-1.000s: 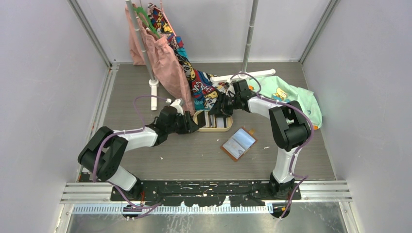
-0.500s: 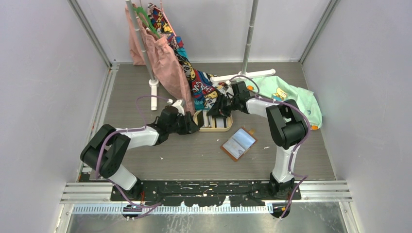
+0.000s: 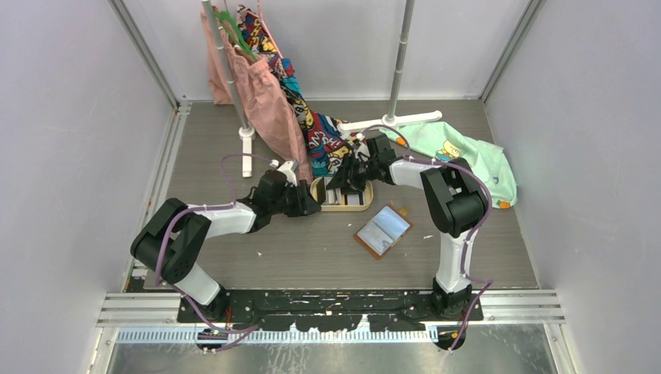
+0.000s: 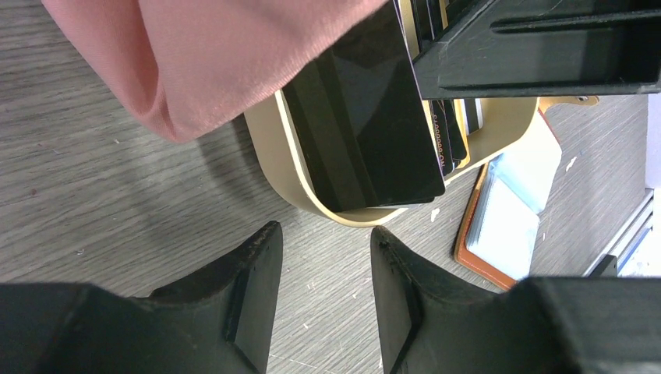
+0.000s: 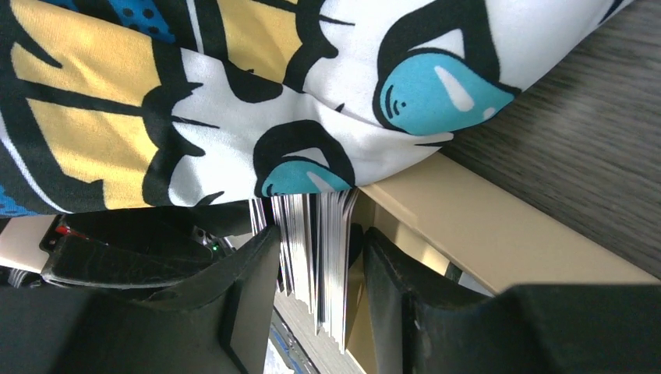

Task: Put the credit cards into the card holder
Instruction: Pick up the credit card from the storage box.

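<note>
Several credit cards [image 3: 348, 195] stand on edge in an oval tan tray [image 3: 343, 208]. My right gripper [image 3: 344, 185] reaches into the tray from behind. In the right wrist view its jaws [image 5: 319, 238] are open and straddle the edge-on stack of cards [image 5: 312, 257], which looks loose and fanned. My left gripper [image 3: 311, 200] is open and empty at the tray's left end; in its wrist view [image 4: 323, 234] a black card [image 4: 366, 125] leans in the tray [image 4: 304, 202]. The tan card holder [image 3: 383, 230] lies open on the table to the front right and also shows in the left wrist view [image 4: 507, 222].
A pink cloth [image 3: 269, 101] and a printed cartoon cloth [image 3: 323, 144] hang from a rack and drape over the tray's back; the printed cloth [image 5: 234, 93] lies just above the right jaws. A mint shirt [image 3: 460, 152] lies at the right. White rack feet [image 3: 394, 119] stand behind.
My right gripper has moved a little to the left and further into the tray, around the cards. My left gripper has hardly moved.
</note>
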Tool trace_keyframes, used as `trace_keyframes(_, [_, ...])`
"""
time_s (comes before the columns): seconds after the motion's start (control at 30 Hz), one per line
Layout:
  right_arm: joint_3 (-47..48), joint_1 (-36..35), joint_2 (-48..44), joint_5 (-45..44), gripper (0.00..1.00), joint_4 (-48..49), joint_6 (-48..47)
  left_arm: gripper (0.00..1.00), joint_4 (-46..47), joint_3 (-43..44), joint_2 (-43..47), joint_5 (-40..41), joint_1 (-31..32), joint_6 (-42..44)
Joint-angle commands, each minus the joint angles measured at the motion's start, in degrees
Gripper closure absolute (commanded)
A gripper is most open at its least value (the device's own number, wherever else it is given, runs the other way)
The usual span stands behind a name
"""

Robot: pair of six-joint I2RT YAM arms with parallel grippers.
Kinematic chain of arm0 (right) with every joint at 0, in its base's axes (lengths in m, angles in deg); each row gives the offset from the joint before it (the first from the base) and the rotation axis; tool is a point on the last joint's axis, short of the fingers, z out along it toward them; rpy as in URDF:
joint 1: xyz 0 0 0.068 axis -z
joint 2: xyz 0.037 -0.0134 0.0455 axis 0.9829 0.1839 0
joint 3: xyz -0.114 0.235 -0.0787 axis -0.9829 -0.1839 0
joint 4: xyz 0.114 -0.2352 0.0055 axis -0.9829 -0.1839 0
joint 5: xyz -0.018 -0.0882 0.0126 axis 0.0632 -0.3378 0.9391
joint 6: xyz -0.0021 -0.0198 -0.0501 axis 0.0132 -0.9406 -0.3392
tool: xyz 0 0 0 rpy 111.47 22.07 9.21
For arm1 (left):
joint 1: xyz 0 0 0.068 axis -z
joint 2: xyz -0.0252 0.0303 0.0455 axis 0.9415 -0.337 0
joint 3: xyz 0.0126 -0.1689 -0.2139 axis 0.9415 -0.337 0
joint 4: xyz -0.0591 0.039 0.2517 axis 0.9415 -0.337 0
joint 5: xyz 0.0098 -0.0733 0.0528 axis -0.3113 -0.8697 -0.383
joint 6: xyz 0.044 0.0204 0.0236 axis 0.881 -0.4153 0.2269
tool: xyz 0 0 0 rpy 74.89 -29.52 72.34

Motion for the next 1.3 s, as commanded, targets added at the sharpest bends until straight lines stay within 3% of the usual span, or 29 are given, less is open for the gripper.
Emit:
trace_keyframes(0.0, [2.05,-0.67,-0.4,0.73,0.53,-1.28,-1.74,0.54,2.27,2.14,0.69,-0.34,-0.37,0.84])
trace_keyframes(0.53, [3.21,3.69,-5.16,4.55,0.55,-5.51,-4.09,0.54,0.56,1.44,3.55,-0.17,-0.4,1.61])
trace_keyframes(0.73, [4.88,4.97,-4.97,2.14,0.56,-11.6,-8.3,0.54,-0.43,1.18,5.02,0.03,-0.43,1.95])
trace_keyframes(1.03, [6.38,6.61,-4.53,-0.38,0.63,-16.72,-11.51,0.54,-2.03,0.18,8.23,0.59,-0.39,2.44])
trace_keyframes(1.27, [7.12,7.02,-4.69,-3.61,0.75,-19.52,-14.33,0.54,-2.85,-0.5,10.15,0.71,-0.4,2.66])
